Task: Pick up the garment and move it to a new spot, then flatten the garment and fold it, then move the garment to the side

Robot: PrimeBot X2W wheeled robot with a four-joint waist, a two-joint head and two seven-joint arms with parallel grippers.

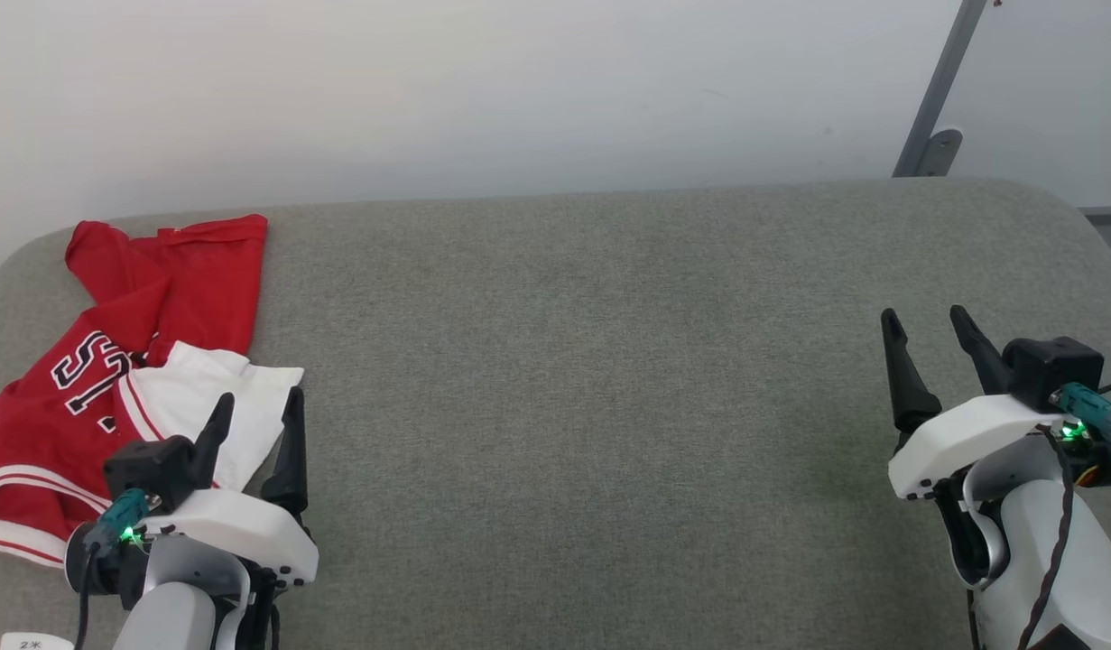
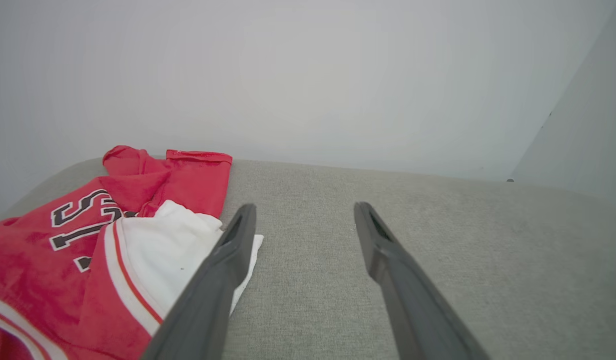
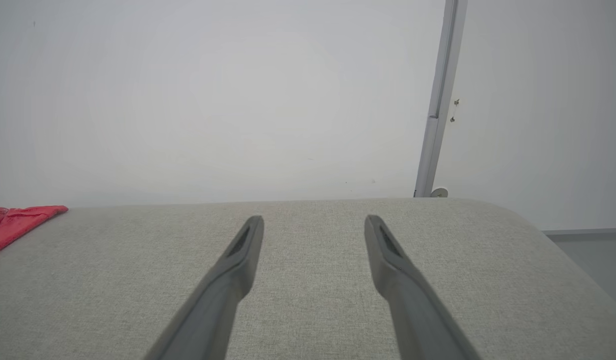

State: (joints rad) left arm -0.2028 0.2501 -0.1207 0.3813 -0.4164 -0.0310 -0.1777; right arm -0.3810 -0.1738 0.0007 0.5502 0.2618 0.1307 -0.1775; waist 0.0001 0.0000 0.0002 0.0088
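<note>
We label the left gripper (image 1: 259,397) and the right gripper (image 1: 923,316), each of them two long, matte-black, tapering fingers set in a smooth white moulded shell (image 1: 239,533) with small dark screw holes along its edge. Beside each shell we mark a black box-shaped housing (image 1: 1056,366) carrying a teal plug (image 1: 1086,404) lit green. A thin black cable (image 1: 1065,533) lies along the pale grey-white forearm (image 1: 1097,578).

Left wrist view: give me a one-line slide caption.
Left gripper, jaws open, at the edge of the crumpled red-and-white garment on a gray fabric surface.
</note>
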